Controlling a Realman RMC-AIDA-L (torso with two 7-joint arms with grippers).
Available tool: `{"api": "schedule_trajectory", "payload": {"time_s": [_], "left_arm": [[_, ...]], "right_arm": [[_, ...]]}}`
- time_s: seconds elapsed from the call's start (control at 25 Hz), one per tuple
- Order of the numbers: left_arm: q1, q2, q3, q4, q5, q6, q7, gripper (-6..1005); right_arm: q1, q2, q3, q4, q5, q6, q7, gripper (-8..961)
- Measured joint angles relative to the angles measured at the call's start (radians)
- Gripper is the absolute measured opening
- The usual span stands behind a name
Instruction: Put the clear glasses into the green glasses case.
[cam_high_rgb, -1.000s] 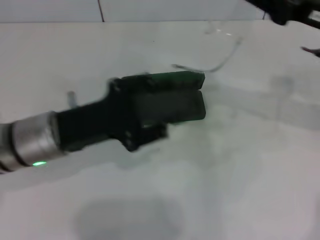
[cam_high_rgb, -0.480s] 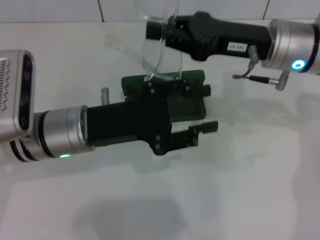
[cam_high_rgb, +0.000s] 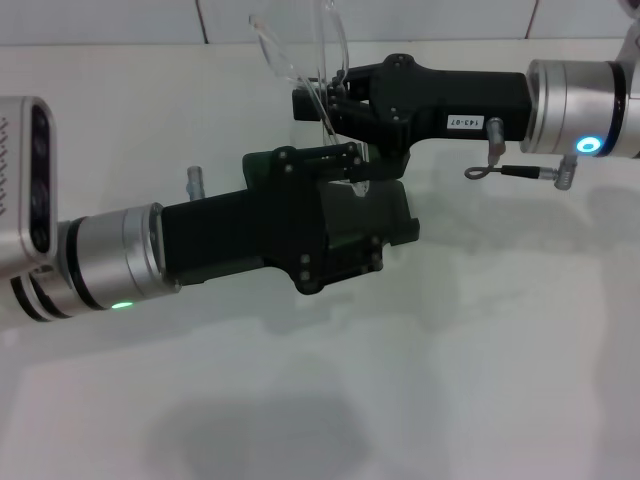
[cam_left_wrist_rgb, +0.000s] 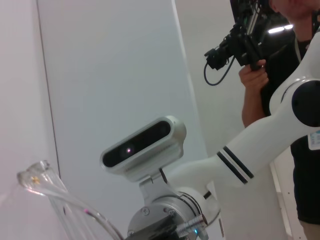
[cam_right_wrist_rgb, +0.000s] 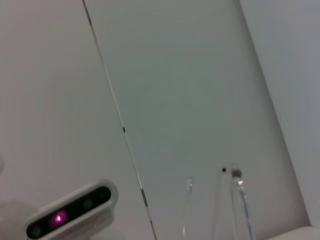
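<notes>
The clear glasses (cam_high_rgb: 300, 55) hang upright above the table, with my right gripper (cam_high_rgb: 325, 105) shut on them from the right. Their thin arms (cam_right_wrist_rgb: 235, 200) also show in the right wrist view, and one arm (cam_left_wrist_rgb: 55, 195) in the left wrist view. Just below lies the green glasses case (cam_high_rgb: 393, 212), mostly covered by my left gripper (cam_high_rgb: 350, 205), which reaches in from the left directly over it. Only the case's right end and a far left corner (cam_high_rgb: 262, 165) show. Whether the lid is up is hidden.
The white table (cam_high_rgb: 480, 350) spreads around the case. A loose cable with a small plug (cam_high_rgb: 520, 172) dangles under my right wrist. In the left wrist view a person (cam_left_wrist_rgb: 280, 60) stands holding a camera behind the right arm.
My right arm swung in from the upper right, carrying the glasses to just above the case's far edge. My left gripper turned and shifted a little over the case.
</notes>
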Motion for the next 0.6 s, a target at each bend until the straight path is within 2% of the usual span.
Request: {"api": "schedule_trajectory", "payload": {"time_s": [0.2,0.6], "left_arm": [[0.000,0.001,0.001,-0.002,0.001,-0.002,-0.001,559],[-0.010,0.003,-0.001,-0.014,0.012,0.004,-0.007,560]], "right_arm": [[-0.035,-0.003,-0.029,-0.066,-0.011,0.038,0.008,109],[-0.059,-0.006,-0.025,-0.083,-0.036,0.043,0.012,109]]}}
